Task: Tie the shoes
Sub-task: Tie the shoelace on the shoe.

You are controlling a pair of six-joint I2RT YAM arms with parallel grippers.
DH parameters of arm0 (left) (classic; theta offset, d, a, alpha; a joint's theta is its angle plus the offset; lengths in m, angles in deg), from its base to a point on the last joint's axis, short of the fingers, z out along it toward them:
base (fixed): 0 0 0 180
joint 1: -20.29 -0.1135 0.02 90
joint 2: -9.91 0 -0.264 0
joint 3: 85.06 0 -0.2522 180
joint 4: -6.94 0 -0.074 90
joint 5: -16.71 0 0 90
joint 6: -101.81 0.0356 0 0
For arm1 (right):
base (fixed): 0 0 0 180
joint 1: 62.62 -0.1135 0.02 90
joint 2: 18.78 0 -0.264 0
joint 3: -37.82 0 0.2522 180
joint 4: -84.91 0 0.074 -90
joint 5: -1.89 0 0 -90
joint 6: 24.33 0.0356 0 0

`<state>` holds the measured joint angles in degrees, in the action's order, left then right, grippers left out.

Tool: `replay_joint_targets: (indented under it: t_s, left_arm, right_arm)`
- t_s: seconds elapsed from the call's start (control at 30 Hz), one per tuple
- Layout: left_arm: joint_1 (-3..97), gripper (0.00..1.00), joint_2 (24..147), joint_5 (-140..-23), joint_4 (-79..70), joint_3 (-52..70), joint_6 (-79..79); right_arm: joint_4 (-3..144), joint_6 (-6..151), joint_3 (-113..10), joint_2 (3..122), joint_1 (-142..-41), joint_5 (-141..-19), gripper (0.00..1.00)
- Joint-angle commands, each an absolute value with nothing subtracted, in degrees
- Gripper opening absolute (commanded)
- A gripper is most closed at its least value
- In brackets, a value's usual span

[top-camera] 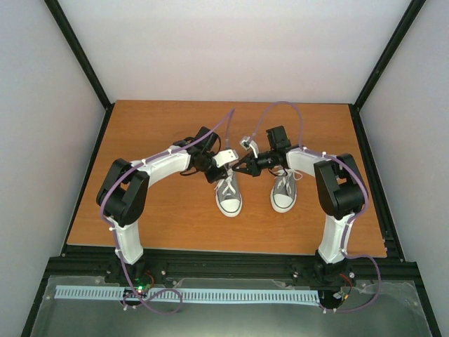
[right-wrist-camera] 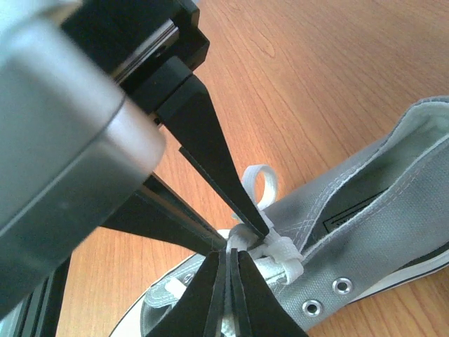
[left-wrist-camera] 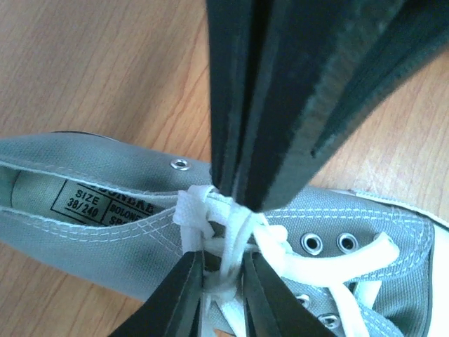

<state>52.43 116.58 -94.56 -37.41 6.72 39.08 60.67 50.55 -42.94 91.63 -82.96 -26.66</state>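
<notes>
Right jaws pressed together pinching lace (left-wrist-camera: 198,210); left jaws slightly parted astride it; top view hides contact on shoe (top-camera: 229,201).

We're looking down at a grey shoe (left-wrist-camera: 105,232) on the wooden bench (left-wrist-camera: 91,70), size label (left-wrist-camera: 77,200) showing inside. The right gripper (left-wrist-camera: 238,200) comes in from the top, fingers closed on the white lace (left-wrist-camera: 351,263) right at the knot. The left gripper (left-wrist-camera: 224,295) fingers (left-wrist-camera: 172,302) sit slightly apart below, with lace running between them.
</notes>
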Motion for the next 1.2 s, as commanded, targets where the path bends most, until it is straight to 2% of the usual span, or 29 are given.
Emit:
replay_joint_targets:
  t_s: [0.0, 0.17, 0.33, 0.43, 0.67, 0.83, 1.17]
  left_arm:
    - [52.1, 0.24, 116.4, -96.4, -40.4, 4.6, 39.9]
    - [51.4, 0.34, 115.7, -99.6, -44.5, -1.9, 38.4]
    - [50.9, 0.36, 117.2, -101.5, -44.3, -3.0, 37.3]
    - [50.9, 0.17, 118.9, -100.5, -44.9, -2.6, 38.3]
    - [50.9, 0.16, 118.0, -102.9, -44.0, 0.2, 40.9]
    - [51.0, 0.09, 120.2, -100.7, -42.5, 0.6, 40.7]
    - [51.0, 0.05, 120.3, -98.1, -41.5, 2.9, 41.8]
  right_arm:
    - [62.1, 51.0, -42.1, 90.0, -83.1, -26.5, 0.03]
    - [62.3, 51.4, -42.1, 89.9, -83.1, -26.4, 0.03]
    - [61.9, 51.4, -42.2, 90.1, -83.1, -26.7, 0.03]
    - [62.2, 51.6, -42.1, 90.3, -83.1, -26.7, 0.03]
    - [62.3, 52.0, -42.3, 90.6, -83.1, -27.0, 0.03]
    - [62.1, 52.1, -42.6, 90.7, -83.1, -27.0, 0.03]
    - [61.0, 51.5, -42.8, 90.1, -83.0, -27.4, 0.03]
